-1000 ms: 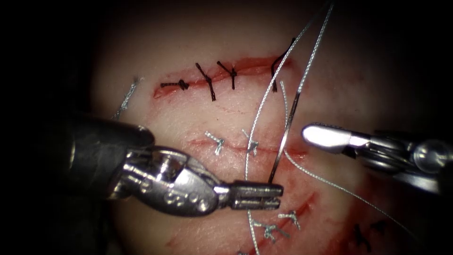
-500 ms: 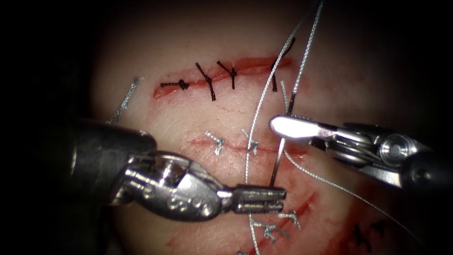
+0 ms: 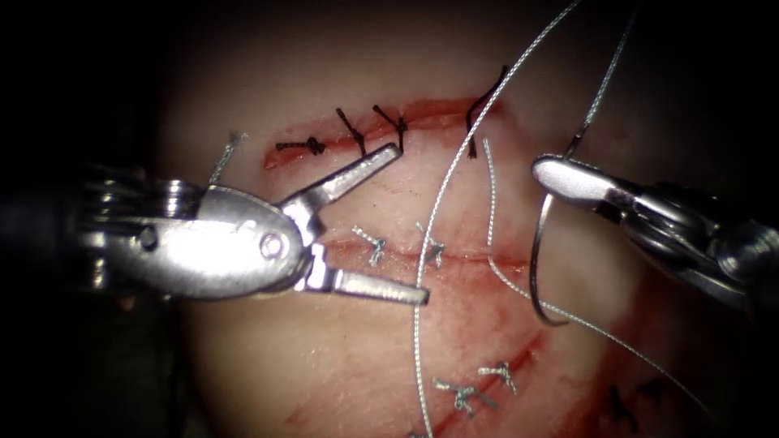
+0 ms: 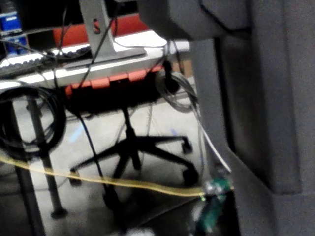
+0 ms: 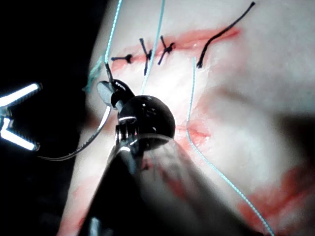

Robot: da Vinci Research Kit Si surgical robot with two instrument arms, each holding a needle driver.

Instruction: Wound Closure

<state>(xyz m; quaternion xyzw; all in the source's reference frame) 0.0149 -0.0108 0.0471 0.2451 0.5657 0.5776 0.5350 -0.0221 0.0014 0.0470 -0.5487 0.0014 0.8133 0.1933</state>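
My left tool (image 3: 411, 223) stands wide open over the tissue (image 3: 341, 357) and holds nothing, one jaw tip near the upper cut (image 3: 430, 109), the other just below the middle cut (image 3: 466, 258). My right tool (image 3: 544, 172) is shut on the curved needle (image 3: 533, 259) near its thread end. The needle hangs free of the tissue past the middle cut's right end, point low. Grey thread (image 3: 432, 231) runs from the needle upward and loops down across the cuts. In the right wrist view the jaws (image 5: 105, 90) grip the needle (image 5: 83, 147), with the open left tool (image 5: 35, 117) beside.
Black stitches (image 3: 357, 138) close the upper cut and grey knots (image 3: 373, 243) the middle one. More grey knots (image 3: 471, 393) sit on a lower cut. A second strand (image 3: 490, 203) lies on the tissue. Red fluid stains the lower right.
The right tool moved in, shut on the needle and carried it right. The left tool let go of the needle's tip, opened wide and swung up and left.
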